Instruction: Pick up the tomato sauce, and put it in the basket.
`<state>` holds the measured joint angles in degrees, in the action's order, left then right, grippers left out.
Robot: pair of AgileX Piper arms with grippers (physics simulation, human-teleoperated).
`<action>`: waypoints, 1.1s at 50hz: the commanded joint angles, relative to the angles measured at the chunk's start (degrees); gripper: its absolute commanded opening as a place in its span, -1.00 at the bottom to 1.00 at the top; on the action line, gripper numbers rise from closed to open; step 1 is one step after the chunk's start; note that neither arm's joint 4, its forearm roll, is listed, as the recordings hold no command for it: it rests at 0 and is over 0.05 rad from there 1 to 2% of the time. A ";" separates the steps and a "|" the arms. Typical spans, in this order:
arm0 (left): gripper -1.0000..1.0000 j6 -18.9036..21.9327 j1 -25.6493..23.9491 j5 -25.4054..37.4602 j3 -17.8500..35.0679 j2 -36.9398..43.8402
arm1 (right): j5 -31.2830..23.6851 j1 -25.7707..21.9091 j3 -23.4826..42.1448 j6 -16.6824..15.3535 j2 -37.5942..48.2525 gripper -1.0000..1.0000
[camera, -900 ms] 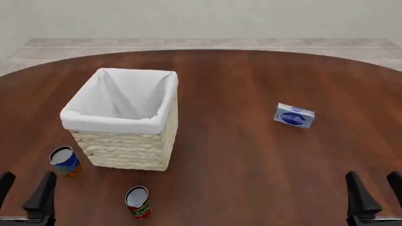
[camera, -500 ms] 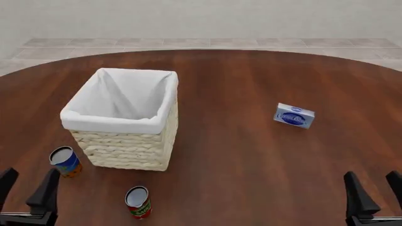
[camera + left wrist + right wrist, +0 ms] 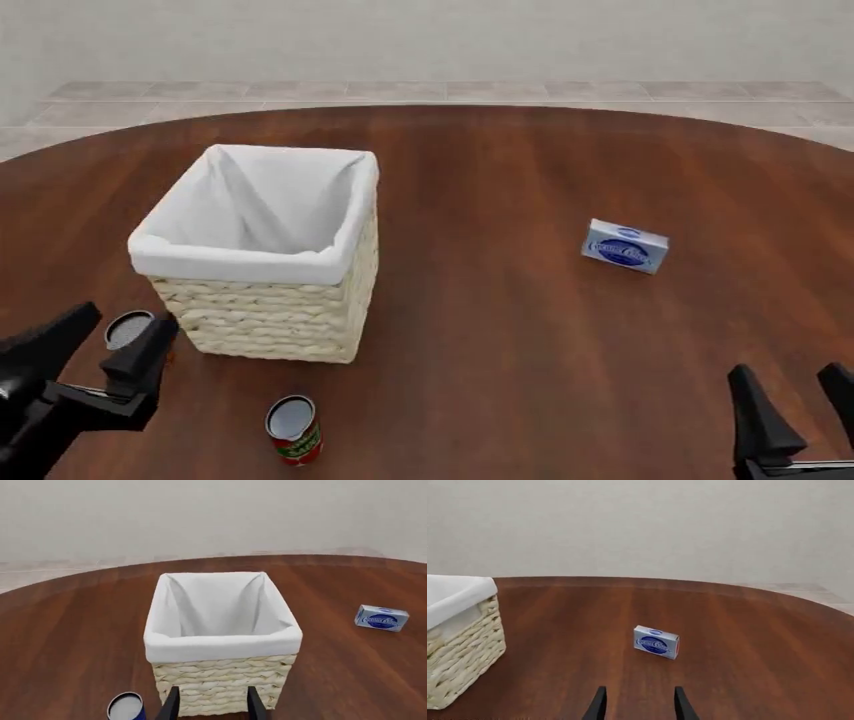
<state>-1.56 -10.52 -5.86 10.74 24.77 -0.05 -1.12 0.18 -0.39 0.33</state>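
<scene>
My left gripper (image 3: 91,338) hangs above the near left part of the counter (image 3: 534,330) with its fingers spread and nothing between them. I judge it is raised like this so that it can come down on a can from above. From the front it partly covers the blue-and-orange can (image 3: 130,331), which stands just beside the basket's near left corner; this is not the can I want. The tomato sauce (image 3: 294,429) stands upright on the counter, nearer to me than the basket (image 3: 274,315) and a little apart from its woven wall, with free wood all around it. So I think the left arm should take it, because it is on that side. The basket is open at the top, so a drop from above looks simple. My right gripper (image 3: 797,412) is low at the near right edge, also spread and holding nothing, well apart from the small blue-and-white box (image 3: 625,246).
</scene>
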 commanded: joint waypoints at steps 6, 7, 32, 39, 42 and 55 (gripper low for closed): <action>1.00 1.89 -6.90 3.21 7.16 14.12 | 0.27 -0.15 0.03 -0.05 0.35 1.00; 1.00 3.49 -7.24 3.89 7.91 14.00 | 0.32 -0.13 0.02 -0.07 0.40 1.00; 1.00 1.38 -12.19 13.48 15.50 26.82 | -0.07 -1.07 -0.08 -0.82 0.10 1.00; 1.00 1.39 -11.12 15.31 16.53 27.92 | -0.14 -1.21 -0.09 -1.06 0.06 1.00; 1.00 1.78 -10.83 15.72 16.44 29.11 | -0.11 -1.25 -0.09 -0.98 0.09 1.00; 1.00 6.30 -7.72 19.05 15.75 32.21 | -0.14 -1.37 -0.10 -0.84 0.10 1.00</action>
<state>2.06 -19.88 10.38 26.43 54.88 -0.16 -2.35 0.09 -1.28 0.44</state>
